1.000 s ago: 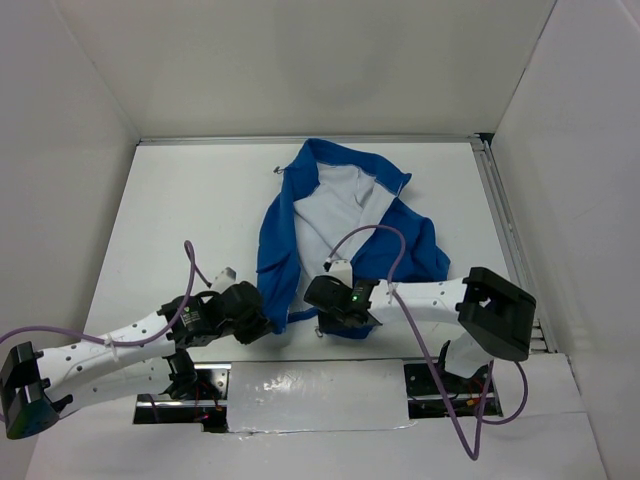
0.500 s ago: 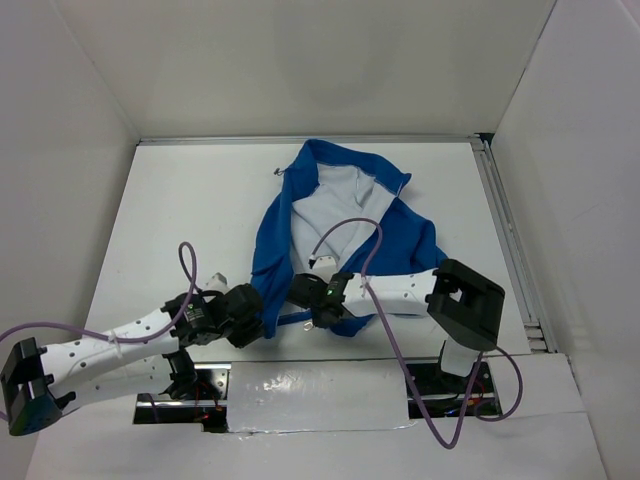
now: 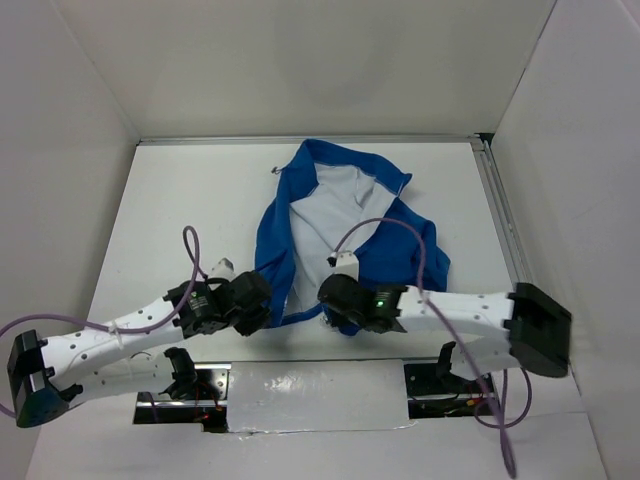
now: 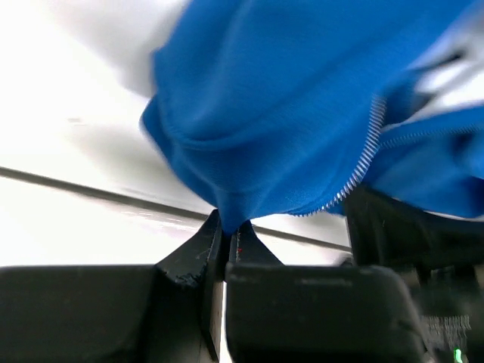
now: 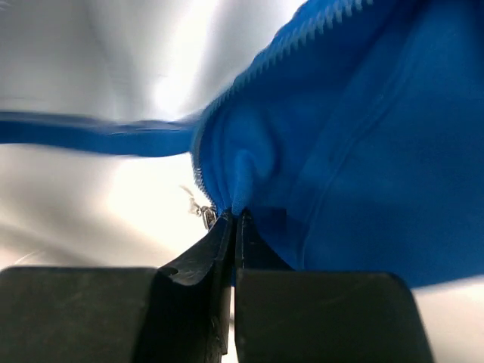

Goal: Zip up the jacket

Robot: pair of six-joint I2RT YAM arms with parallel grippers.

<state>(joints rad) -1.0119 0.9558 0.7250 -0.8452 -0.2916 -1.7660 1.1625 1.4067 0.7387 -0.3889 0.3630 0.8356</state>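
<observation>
While two claws [image 4: 225, 227] [image 5: 233, 216] pinch it, one jacket [image 3: 275, 240] lies open.

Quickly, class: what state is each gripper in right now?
The left gripper is shut on the jacket.
The right gripper is shut on the jacket too.

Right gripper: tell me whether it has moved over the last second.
Yes. Against the table's right rail, the right gripper swung left, away from it, then came back right to about where it began, now shut on the hem of the jacket.
</observation>
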